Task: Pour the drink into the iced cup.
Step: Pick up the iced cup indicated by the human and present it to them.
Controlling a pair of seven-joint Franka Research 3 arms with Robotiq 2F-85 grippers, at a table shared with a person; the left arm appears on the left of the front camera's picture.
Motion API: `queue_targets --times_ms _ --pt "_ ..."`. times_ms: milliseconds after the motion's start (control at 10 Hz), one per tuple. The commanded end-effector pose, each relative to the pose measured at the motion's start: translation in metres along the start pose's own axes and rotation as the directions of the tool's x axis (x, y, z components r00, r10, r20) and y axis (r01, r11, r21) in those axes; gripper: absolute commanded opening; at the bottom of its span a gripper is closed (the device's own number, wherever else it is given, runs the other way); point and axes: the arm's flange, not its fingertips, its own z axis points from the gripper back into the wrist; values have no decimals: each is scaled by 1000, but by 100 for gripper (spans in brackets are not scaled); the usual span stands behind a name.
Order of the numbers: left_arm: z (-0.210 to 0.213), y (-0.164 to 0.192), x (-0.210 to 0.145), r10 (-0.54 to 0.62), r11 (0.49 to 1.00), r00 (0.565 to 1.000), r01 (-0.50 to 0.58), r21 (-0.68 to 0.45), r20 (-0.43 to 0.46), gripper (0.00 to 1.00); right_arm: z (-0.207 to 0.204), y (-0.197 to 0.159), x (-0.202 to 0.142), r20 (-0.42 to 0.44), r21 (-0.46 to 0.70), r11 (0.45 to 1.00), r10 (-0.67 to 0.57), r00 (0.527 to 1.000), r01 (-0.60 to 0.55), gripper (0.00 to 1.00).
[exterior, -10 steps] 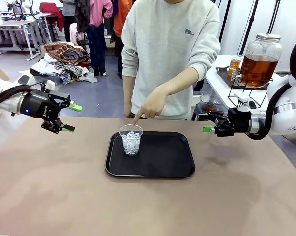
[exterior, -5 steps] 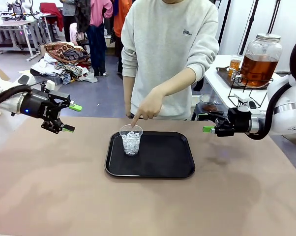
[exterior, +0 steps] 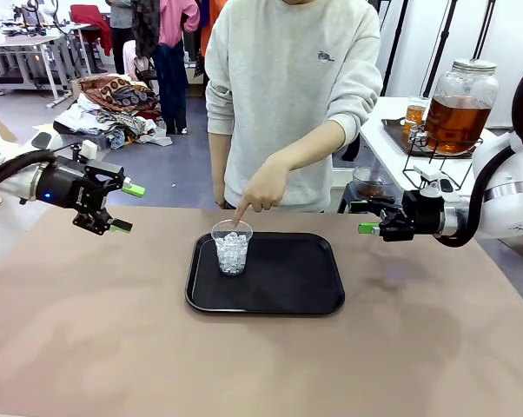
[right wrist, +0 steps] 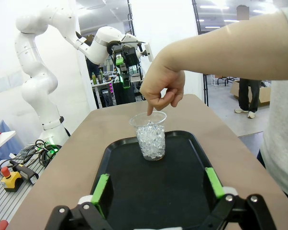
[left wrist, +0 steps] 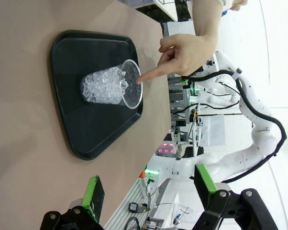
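clear iced cup (exterior: 232,246) on black tray (exterior: 287,282), person's hand (exterior: 263,187) pointing.

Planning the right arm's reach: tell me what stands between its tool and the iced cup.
Nothing on the tray lies between the right tool and the cup; the person's hand points down at the cup's far rim.

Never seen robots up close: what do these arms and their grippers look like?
The left arm and right arm are glossy white, rounded, with black cables looping alongside. The left gripper and right gripper are black, two-fingered, with bright green pads.
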Motion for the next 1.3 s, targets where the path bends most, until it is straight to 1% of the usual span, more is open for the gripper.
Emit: queue_targets --times_ms 0,100,200,400,500,600,700,800,1200 --pt "-1 -1 10 -180 984 984 180 1 8 100 0 -1 2 -1 1 1000 2 1000 -2 100" --pt "-4 -2 15 -286 958 958 285 29 32 100 0 -1 2 -1 1 1000 2 1000 -2 100" --pt "-6 -2 19 -396 918 918 396 19 31 100 0 -1 2 -1 1 1000 2 1000 -2 100" --pt "-8 1 26 -522 853 851 519 62 54 100 0 -1 2 -1 1 1000 2 1000 -2 100" --pt "-9 1 28 -560 828 827 555 76 57 100 0 -1 2 -1 1 1000 2 1000 -2 100" --pt "-10 1 29 -576 816 815 572 79 53 100 0 -1 2 -1 1 1000 2 1000 -2 100" --pt "-7 -1 27 -558 828 830 556 75 8 100 0 -1 2 -1 1 1000 2 1000 -2 100" --pt "-4 -1 26 -553 832 833 549 82 24 100 0 -1 2 -1 1 1000 2 1000 -2 100" --pt "-4 1 26 -557 829 830 553 83 20 100 0 -1 2 -1 1 1000 2 1000 -2 100"
